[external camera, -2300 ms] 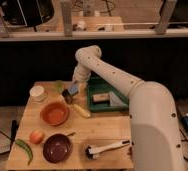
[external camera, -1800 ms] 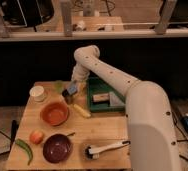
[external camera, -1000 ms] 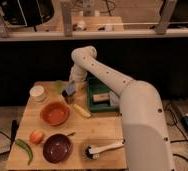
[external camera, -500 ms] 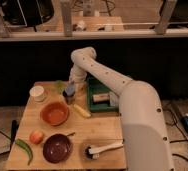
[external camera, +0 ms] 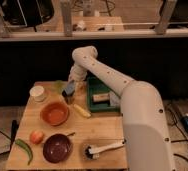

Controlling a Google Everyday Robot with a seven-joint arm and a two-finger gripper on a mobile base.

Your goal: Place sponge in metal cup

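Note:
My gripper (external camera: 70,88) hangs over the back middle of the wooden table, at the end of the white arm that reaches in from the right. It is shut on the sponge (external camera: 69,89), a small blue-grey block held well above the table. The metal cup (external camera: 70,99), small and dark grey, stands directly under the sponge, between the orange bowl and the green tray. The sponge is right at the cup's mouth; I cannot tell whether it touches the cup.
A white cup (external camera: 37,93) stands at the back left. An orange bowl (external camera: 54,113), a purple bowl (external camera: 57,148), a peach (external camera: 36,136) and a green pepper (external camera: 24,150) lie left and front. A long yellow piece (external camera: 82,110), a green tray (external camera: 98,104) holding a tan block (external camera: 101,97), and a brush (external camera: 103,148) lie right.
My gripper has moved a little to the left and down with the sponge, ending over the metal cup. Nothing else on the table has moved.

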